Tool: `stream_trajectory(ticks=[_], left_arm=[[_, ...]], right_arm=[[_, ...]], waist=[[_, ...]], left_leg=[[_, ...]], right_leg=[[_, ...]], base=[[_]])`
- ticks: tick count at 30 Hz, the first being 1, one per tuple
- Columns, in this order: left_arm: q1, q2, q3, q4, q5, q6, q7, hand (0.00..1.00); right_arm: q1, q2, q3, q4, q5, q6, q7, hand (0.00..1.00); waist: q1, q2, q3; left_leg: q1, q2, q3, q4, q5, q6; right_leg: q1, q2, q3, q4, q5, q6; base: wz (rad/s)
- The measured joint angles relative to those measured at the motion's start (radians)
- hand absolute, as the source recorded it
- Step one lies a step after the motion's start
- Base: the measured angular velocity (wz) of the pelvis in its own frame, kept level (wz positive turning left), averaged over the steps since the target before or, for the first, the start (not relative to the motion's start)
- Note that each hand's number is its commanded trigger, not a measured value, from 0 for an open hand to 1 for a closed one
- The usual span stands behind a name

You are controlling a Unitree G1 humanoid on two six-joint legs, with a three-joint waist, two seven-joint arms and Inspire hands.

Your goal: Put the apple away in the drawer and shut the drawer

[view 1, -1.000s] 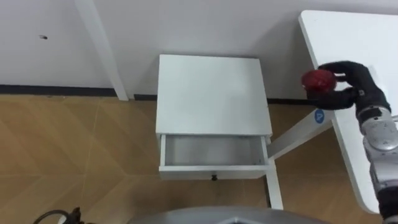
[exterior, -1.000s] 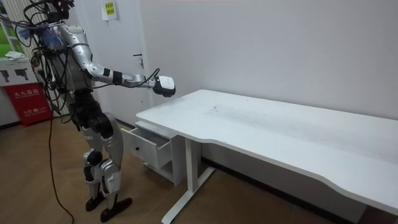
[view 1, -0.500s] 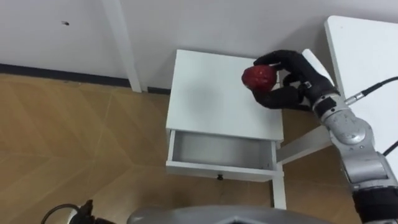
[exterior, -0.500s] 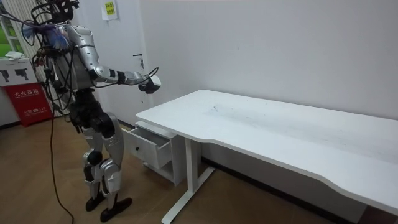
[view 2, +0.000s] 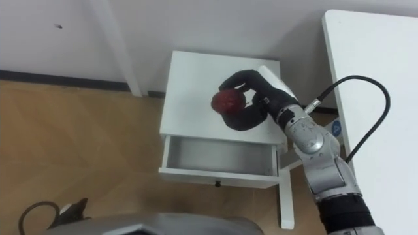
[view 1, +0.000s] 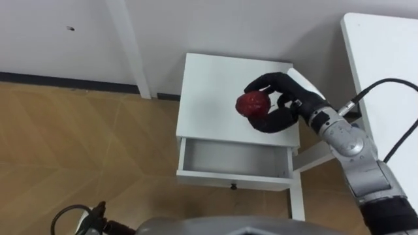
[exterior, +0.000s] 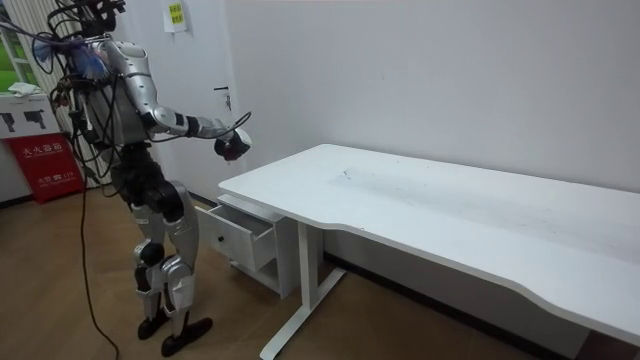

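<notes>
My right hand (view 1: 285,99) (view 2: 256,98) holds a dark red apple (view 1: 252,104) (view 2: 226,102) in its curled fingers, in the air above the top of a small white cabinet (view 1: 222,85) (view 2: 196,85). The cabinet's drawer (view 1: 234,160) (view 2: 219,158) stands pulled open below the hand and looks empty inside. In the room view I stand in front of the cabinet with the right arm stretched forward, the right hand (exterior: 238,141) holding the apple (exterior: 232,149) above the open drawer (exterior: 240,235).
A large white desk (exterior: 470,215) (view 1: 385,59) stands on my right, its leg (view 1: 297,196) next to the drawer. The wall runs behind the cabinet, with a white upright post (view 1: 127,46) to its left. Wooden floor (view 1: 78,150) lies open on the left.
My right hand has carried the apple from above the desk edge leftward and down, over the cabinet top. The eye view has shifted along with it.
</notes>
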State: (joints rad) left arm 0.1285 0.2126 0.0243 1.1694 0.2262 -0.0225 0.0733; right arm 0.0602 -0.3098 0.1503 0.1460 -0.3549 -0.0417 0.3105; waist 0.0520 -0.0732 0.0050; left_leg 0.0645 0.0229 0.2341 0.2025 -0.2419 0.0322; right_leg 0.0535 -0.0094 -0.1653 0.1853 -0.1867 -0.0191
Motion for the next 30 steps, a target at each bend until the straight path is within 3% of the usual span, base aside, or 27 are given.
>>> stream_trajectory(ticks=[5,7,8,9,12,21,30], left_arm=[[0.001,0.0,-0.009,0.002,0.001,0.0,0.0,0.0],[0.001,0.0,-0.009,0.002,0.0,0.0,0.001,0.0],[0.002,0.0,-0.009,0.002,0.0,0.0,0.002,0.0],[0.001,0.0,-0.009,0.002,0.0,0.0,0.002,0.0],[-0.001,0.0,-0.009,0.002,0.0,0.0,0.004,0.0],[-0.001,0.0,-0.008,0.001,0.001,-0.001,0.004,0.0],[0.0,0.0,-0.009,0.001,-0.001,-0.001,0.004,0.0]], right_arm=[[0.012,0.002,0.026,0.001,-0.01,0.001,0.017,1.0],[0.019,0.003,0.026,0.005,-0.013,0.001,0.021,0.65],[0.024,0.003,0.026,0.009,-0.013,0.001,0.022,0.13],[0.03,0.003,0.026,0.013,-0.015,0.001,0.022,0.0],[0.043,0.003,0.026,0.018,-0.043,0.001,0.036,0.0],[0.053,0.004,0.026,0.019,-0.043,0.001,0.041,0.0],[0.053,0.004,0.026,0.02,-0.043,0.001,0.041,0.0]], waist=[[0.007,-0.006,0.0045],[0.008,-0.005,0.0049],[0.009,-0.005,0.005],[0.009,-0.004,0.0059],[0.008,0.0,0.0069],[0.008,0.004,0.0001],[0.007,0.007,0.0021]], left_leg=[[-0.001,0.0,0.0,0.0,0.0,0.0],[-0.002,0.0,-0.001,0.0,0.0,0.0],[-0.002,0.0,-0.001,0.0,0.0,0.0],[-0.002,-0.001,-0.001,0.0,0.0,0.0],[-0.002,-0.001,-0.001,0.0,0.0,0.0],[0.001,-0.001,-0.002,0.001,0.0,0.0],[0.002,-0.001,-0.003,0.002,0.001,0.001]], right_leg=[[0.0,0.0,0.0,0.0,0.0,0.0],[0.0,-0.001,-0.001,-0.001,0.0,0.0],[0.0,-0.001,0.0,-0.001,0.0,0.0],[0.0,-0.001,0.0,-0.001,0.0,0.0],[0.0,-0.001,0.0,-0.001,0.0,0.0],[0.004,-0.001,-0.002,-0.001,0.0,0.001],[0.01,-0.002,-0.004,-0.001,0.0,0.001]], base=[[0.0],[0.0],[0.0],[0.0],[0.0],[0.0],[0.0]])
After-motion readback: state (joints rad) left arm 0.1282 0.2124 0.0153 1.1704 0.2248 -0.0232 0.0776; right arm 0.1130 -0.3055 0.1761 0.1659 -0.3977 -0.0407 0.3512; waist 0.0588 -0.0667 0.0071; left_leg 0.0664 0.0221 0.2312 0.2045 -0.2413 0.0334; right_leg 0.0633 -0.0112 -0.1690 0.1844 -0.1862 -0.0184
